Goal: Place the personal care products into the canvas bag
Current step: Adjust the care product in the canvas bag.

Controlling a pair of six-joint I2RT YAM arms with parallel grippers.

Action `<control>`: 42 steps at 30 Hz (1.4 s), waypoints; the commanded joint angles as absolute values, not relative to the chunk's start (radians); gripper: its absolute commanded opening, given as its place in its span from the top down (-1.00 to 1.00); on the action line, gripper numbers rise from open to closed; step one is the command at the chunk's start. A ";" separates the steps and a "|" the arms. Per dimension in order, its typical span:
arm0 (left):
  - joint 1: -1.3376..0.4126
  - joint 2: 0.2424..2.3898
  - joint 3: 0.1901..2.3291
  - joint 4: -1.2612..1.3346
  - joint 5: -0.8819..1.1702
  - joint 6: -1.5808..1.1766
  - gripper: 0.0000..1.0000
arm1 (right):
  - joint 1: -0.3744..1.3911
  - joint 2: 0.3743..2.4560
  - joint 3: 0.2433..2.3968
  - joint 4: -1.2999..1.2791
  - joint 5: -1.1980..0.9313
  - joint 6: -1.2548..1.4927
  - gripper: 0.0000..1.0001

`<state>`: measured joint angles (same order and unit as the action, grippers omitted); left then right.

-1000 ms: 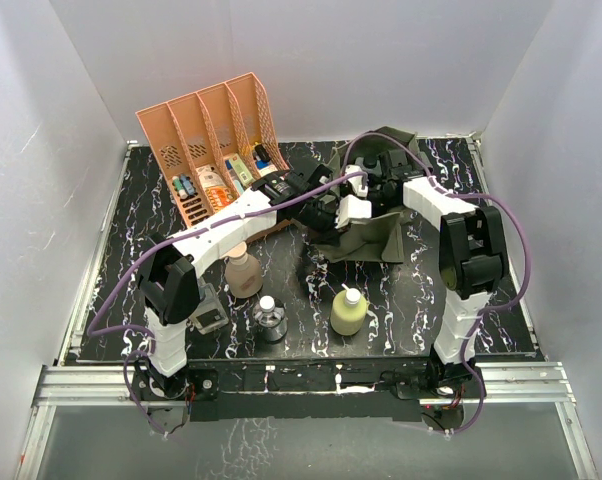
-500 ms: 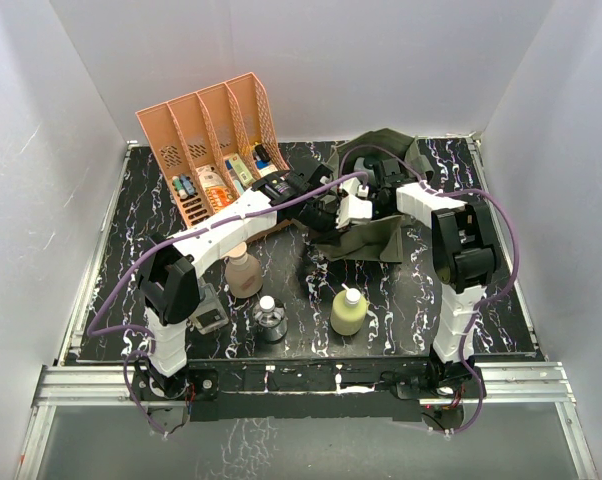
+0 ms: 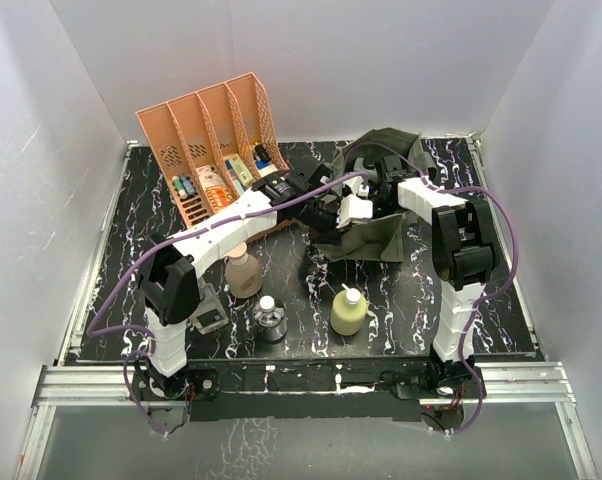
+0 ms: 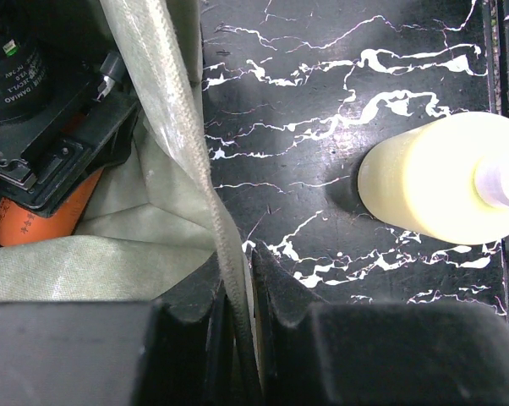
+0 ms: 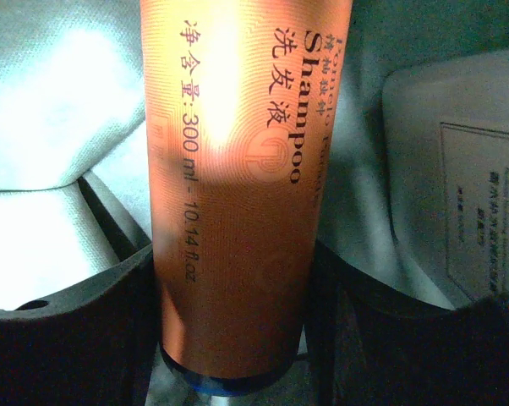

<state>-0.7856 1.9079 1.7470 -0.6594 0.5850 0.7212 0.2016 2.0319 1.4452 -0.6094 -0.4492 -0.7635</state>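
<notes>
The olive canvas bag (image 3: 376, 232) stands at the back centre. My left gripper (image 3: 333, 212) is shut on the bag's rim (image 4: 187, 152), which runs up between its jaws (image 4: 238, 283). My right gripper (image 3: 369, 188) is down inside the bag, shut on the orange-and-blue shampoo bottle (image 5: 246, 169); that bottle also shows in the left wrist view (image 4: 43, 220). A white bottle (image 5: 457, 194) lies beside it in the bag. The tan bottle (image 3: 244, 272), small clear round bottle (image 3: 270, 318), yellow white-capped bottle (image 3: 348, 310) and clear twin pack (image 3: 208, 316) stand on the table in front.
The salmon slotted rack (image 3: 211, 135) with small boxes and tubes stands at the back left, close to my left forearm. The yellow bottle (image 4: 440, 178) stands just in front of the bag. White walls close in three sides.
My right arm has pushed a little further left and down into the bag with the orange bottle. The bag's top has shifted with it. My left gripper keeps its hold.
</notes>
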 commanded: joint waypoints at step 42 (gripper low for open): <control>-0.784 1.907 1.780 -0.611 0.542 0.585 0.61 | 0.124 1.793 1.913 -0.874 -0.617 -0.776 0.84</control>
